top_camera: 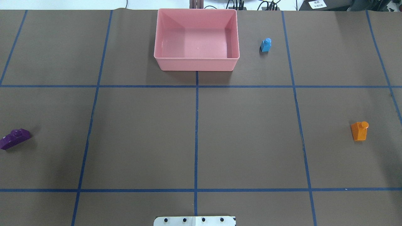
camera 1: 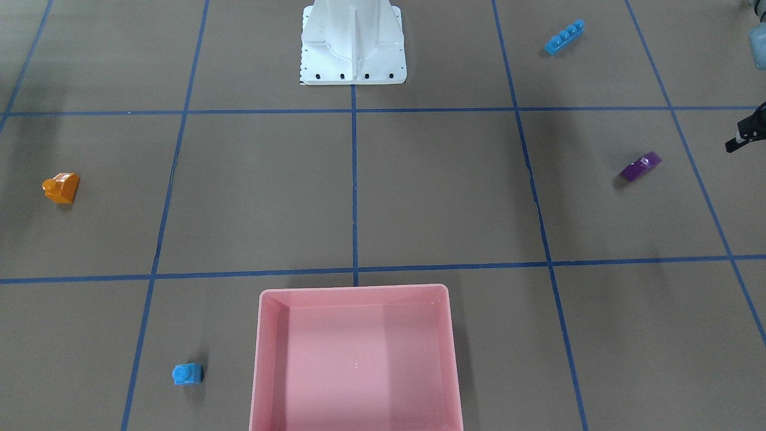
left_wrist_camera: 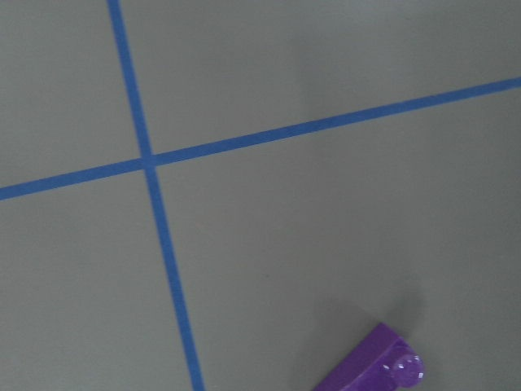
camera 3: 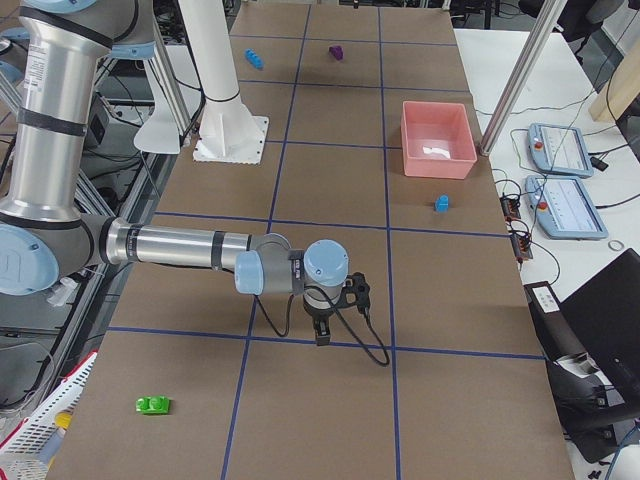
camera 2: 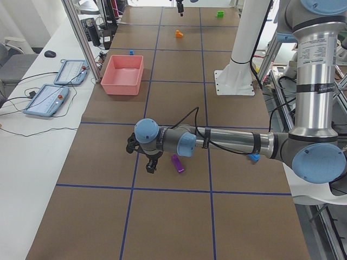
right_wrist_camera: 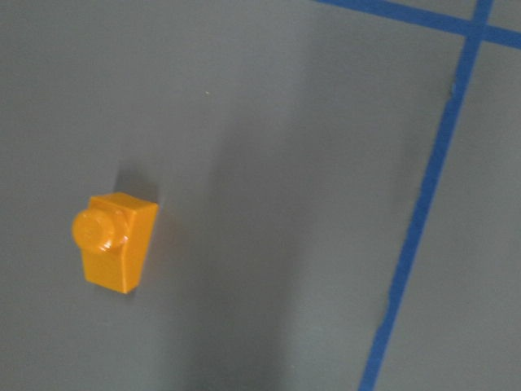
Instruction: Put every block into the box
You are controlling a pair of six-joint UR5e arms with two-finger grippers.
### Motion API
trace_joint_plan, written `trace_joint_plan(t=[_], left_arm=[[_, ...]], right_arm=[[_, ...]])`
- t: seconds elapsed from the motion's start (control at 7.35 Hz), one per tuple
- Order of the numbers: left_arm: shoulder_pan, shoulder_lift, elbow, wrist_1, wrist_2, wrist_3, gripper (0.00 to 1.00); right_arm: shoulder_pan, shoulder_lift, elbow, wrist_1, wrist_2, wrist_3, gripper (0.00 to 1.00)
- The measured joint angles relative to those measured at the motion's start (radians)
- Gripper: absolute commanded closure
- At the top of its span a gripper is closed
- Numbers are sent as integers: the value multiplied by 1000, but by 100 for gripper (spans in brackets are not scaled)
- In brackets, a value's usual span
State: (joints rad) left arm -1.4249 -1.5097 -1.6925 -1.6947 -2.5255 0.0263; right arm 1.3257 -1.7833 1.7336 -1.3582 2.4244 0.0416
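The pink box (top_camera: 163,64) stands empty at the far middle of the table; it also shows in the front view (camera 1: 263,359). The small blue brick (top_camera: 266,45) stands right of it. The orange brick (top_camera: 359,131) lies far right and shows in the right wrist view (right_wrist_camera: 114,240). The purple sloped brick (top_camera: 14,138) lies far left, at the bottom of the left wrist view (left_wrist_camera: 374,371). The long blue bar (camera 1: 564,37) lies near the base. The green brick (camera 3: 153,405) lies beyond the right arm. My left gripper (camera 1: 739,134) hangs beside the purple brick. My right gripper (camera 3: 320,330) hangs above the table. Both are open.
The white robot base (camera 1: 353,54) stands at the robot's edge of the table. Blue tape lines (top_camera: 196,125) divide the brown surface into squares. Tablets (camera 2: 46,100) and cables lie on a side bench past the box.
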Motion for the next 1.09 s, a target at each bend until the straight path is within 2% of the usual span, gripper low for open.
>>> trace_joint_plan(t=[0.41,0.82,0.95,1.09], left_arm=[[19,-6,-3,-12,-6,-3,0],[35,-14,-3,-52,-8,-74,0],[44,-15,-3,-66,-8,-94,0],[64,-17,-3,-76,-4,-108,0]], right_arm=[[-157,109,-21,63,-30,338,0],[-287,170,-79,66,-92,506,0],[-307,178,-101,67,-104,518,60],[-316,195,-127,67,-108,524,100]])
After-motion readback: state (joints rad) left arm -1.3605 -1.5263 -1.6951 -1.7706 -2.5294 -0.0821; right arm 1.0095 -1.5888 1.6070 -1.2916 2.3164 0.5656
